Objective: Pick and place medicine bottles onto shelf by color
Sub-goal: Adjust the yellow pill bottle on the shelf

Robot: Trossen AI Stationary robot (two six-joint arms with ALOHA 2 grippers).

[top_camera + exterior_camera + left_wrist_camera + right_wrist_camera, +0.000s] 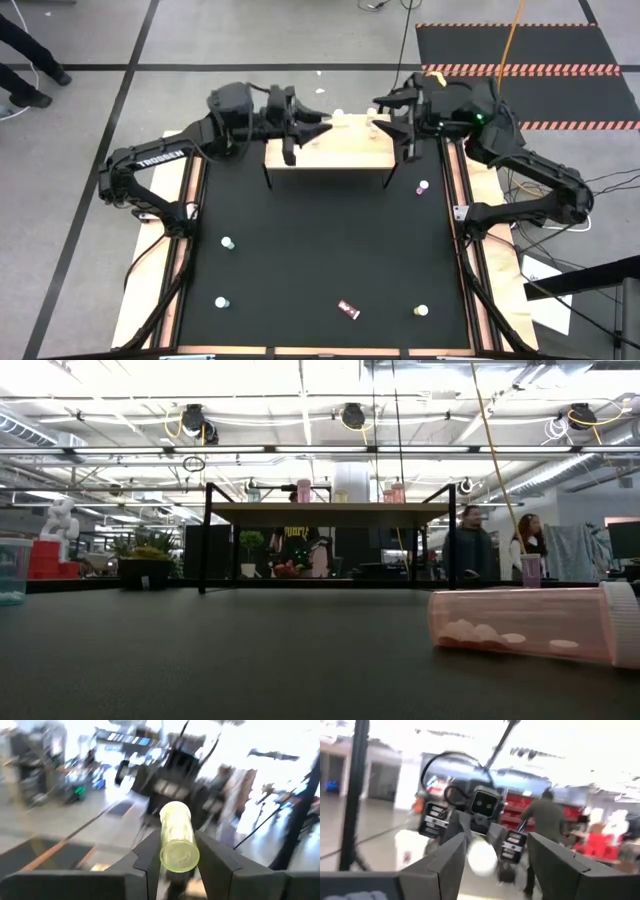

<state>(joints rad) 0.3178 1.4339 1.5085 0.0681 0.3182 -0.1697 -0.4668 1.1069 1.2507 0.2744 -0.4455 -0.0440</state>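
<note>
A pink bottle point(530, 625) is lying nearest on the tabletop point(320, 260). Farther off, over the shelf point(345, 150), the left gripper point(172, 862) is grasping a yellow bottle point(176, 837); the right gripper point(495, 855) is hovering, fingers spread.

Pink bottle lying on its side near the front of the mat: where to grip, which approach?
Grip the pink bottle mid-body, straight down from above, fingers across its long axis. It lies flat on the mat, white cap at one end, so the round sides are free and the ends too far apart.
</note>
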